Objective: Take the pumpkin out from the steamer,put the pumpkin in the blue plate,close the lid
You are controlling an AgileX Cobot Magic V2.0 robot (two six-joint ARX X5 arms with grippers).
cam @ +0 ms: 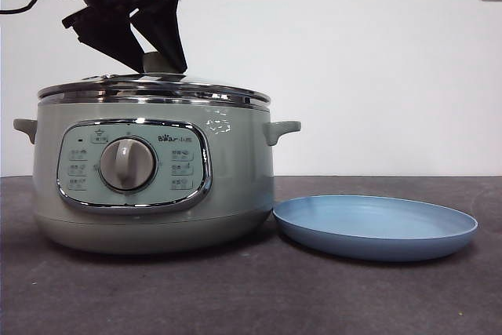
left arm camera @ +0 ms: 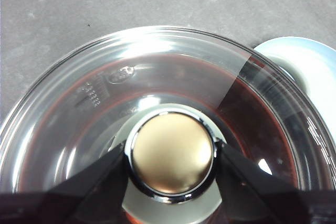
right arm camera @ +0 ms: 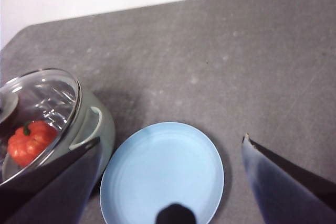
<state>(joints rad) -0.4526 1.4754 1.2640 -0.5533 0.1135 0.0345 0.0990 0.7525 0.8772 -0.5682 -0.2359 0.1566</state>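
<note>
Table – dark grey, speckled, with a white wall behind it.

Steamer stood on the left half in the front view, pale green, control panel and round dial facing the camera, a small handle at 3 o'clock and another at 9 o'clock.

Lid sat on the steamer's rim, glass with a steel edge. In the left wrist view its glass filled most of the picture, the knob at the middle.

Blue plate lay flat just beside the steamer at its 3 o'clock; I could not tell whether they touched. In the right wrist view the plate showed bare.

Pumpkin – orange-red with a green stem, inside the steamer, seen through the glass lid in the right wrist view.

Left gripper was above the lid, one black jaw at each side of the knob and touching its collar, closed around it. In the front view it came down from the top left onto the lid's top.

Right gripper hung high over the table above the plate, jaws spread wide, holding nothing.
</note>
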